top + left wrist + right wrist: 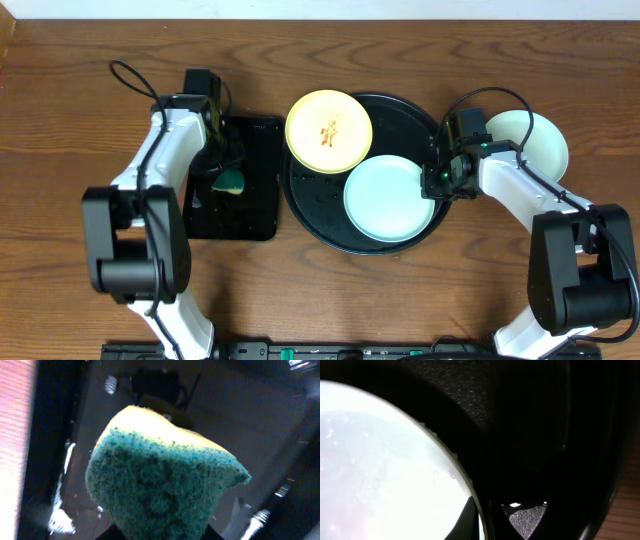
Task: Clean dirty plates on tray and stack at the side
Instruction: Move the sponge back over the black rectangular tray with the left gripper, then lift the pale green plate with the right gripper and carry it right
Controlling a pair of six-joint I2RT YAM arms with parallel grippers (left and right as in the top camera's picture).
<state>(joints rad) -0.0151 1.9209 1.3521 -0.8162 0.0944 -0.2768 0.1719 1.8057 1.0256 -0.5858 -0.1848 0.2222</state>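
The pale yellow plate (328, 130) with an orange smear lies over the upper left rim of the round black tray (400, 108). A mint-blue plate (388, 198) sits on the tray's right half. My right gripper (437, 180) is shut on this plate's right rim. In the right wrist view the rim of the plate (380, 470) passes between the fingers of the right gripper (490, 520), over the tray (530, 435). Another mint-blue plate (535, 140) rests on the bare wood to the right, partly hidden by my right arm. My left gripper (228, 168) pinches a green and yellow sponge (160, 480).
A smaller rectangular black tray (255, 200) lies left of the round one, and my left gripper and the sponge (232, 183) hang over it. Its wet glossy floor (250, 420) shows behind the sponge. Brown wood tabletop (420, 300) surrounds both trays.
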